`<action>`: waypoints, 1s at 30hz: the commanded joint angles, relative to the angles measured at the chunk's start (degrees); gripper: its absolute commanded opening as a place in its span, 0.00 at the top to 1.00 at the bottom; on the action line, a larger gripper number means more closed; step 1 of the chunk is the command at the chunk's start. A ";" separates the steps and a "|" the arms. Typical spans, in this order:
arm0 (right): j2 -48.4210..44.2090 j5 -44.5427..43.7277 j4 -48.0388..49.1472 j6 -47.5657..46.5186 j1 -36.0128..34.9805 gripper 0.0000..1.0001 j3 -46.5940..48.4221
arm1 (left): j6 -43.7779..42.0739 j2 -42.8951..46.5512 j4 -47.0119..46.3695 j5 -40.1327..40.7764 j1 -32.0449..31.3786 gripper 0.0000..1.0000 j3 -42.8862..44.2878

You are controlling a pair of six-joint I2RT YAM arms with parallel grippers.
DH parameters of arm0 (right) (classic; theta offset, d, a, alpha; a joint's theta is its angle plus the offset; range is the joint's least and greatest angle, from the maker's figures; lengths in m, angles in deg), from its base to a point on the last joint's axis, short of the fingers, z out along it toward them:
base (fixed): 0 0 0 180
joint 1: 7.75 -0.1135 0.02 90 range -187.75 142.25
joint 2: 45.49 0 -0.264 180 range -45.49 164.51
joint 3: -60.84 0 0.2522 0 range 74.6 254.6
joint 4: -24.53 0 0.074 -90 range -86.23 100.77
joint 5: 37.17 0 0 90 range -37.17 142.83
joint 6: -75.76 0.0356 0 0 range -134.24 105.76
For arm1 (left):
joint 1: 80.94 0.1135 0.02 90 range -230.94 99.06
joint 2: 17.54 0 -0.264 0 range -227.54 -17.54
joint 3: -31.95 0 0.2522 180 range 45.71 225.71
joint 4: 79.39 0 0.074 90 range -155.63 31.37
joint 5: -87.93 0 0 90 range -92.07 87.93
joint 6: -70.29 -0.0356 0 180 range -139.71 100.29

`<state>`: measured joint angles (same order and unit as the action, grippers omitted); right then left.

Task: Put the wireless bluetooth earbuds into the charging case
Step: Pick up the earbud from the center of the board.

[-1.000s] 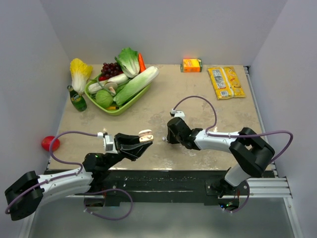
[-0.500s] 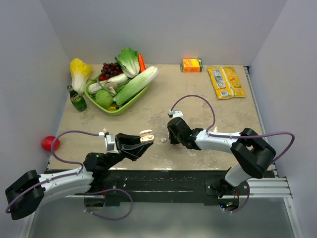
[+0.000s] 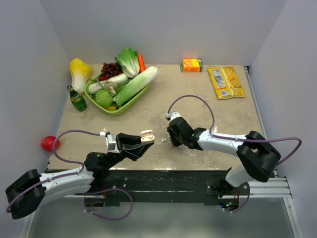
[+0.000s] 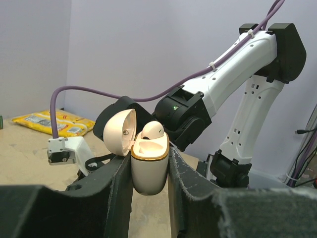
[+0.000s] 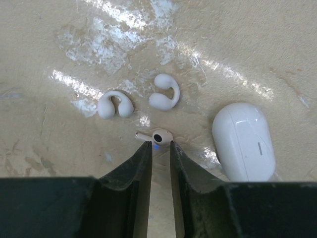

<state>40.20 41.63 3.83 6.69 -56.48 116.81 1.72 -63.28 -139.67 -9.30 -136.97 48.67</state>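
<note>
Though barely ajar, right end effector (image 5: 157, 144) tips at earbud (image 5: 161, 134).

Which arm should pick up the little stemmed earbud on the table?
The right. The right gripper hangs just over that stemmed earbud, jaws slightly apart. The left gripper is busy, shut on the open charging case with a second earbud seated in it.

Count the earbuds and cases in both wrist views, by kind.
White C-shaped plastic clip earbuds: 2
Small white plastic earbuds: 2 (one seated in case)
Cream-white rounded plastic charging cases: 2 (one open, one closed)
Total: 6
</note>
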 commanded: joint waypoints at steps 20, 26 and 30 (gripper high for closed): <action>-4.83 -2.51 -3.08 7.55 -0.31 1.00 -1.00 | -0.51 0.12 -17.81 0.28 -0.48 1.00 -6.04; -1.85 -3.21 -2.82 7.90 -0.31 1.00 -1.08 | -0.60 0.38 -17.45 0.37 -0.57 1.00 -5.95; 0.35 -3.56 -2.90 7.99 -0.31 0.99 -0.21 | -0.60 0.12 -17.45 0.37 -0.66 1.00 -6.04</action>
<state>39.46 40.21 0.51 13.68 -56.54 115.81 1.74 -63.43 -139.67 -9.30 -137.04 48.67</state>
